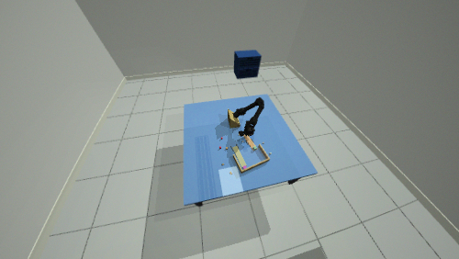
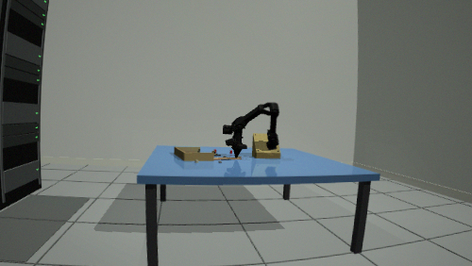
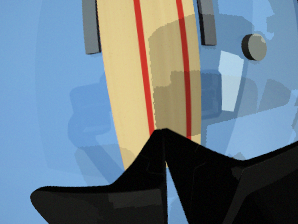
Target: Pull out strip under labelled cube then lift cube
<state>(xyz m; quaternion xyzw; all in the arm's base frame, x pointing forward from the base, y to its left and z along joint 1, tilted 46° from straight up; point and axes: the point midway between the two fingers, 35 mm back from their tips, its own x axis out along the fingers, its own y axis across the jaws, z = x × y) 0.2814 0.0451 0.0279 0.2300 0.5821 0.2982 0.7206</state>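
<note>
A long cream strip with two red lines (image 3: 120, 75) runs away under the fingertips in the wrist view; it looks orange-brown in the top view (image 1: 250, 141). My gripper (image 1: 246, 135) (image 2: 237, 156) (image 3: 161, 135) is shut with nothing between its fingers, its tips at the strip's upper face. Whether they touch it, I cannot tell. A small green block (image 1: 255, 148) is at the strip's far end. A yellowish strip (image 1: 239, 157) lies along the left side of the wooden frame, with a small magenta block (image 1: 244, 167) at its end. No label is readable, so I cannot tell which block is the labelled cube.
The wooden frame (image 1: 256, 166) (image 2: 192, 156) stands beyond the gripper. Two grey bars (image 3: 92, 27) (image 3: 207, 25) flank the striped strip, and a grey disc (image 3: 257, 47) lies to their right. Small red pieces (image 1: 221, 139) (image 1: 219, 148) lie left of the gripper in the top view.
</note>
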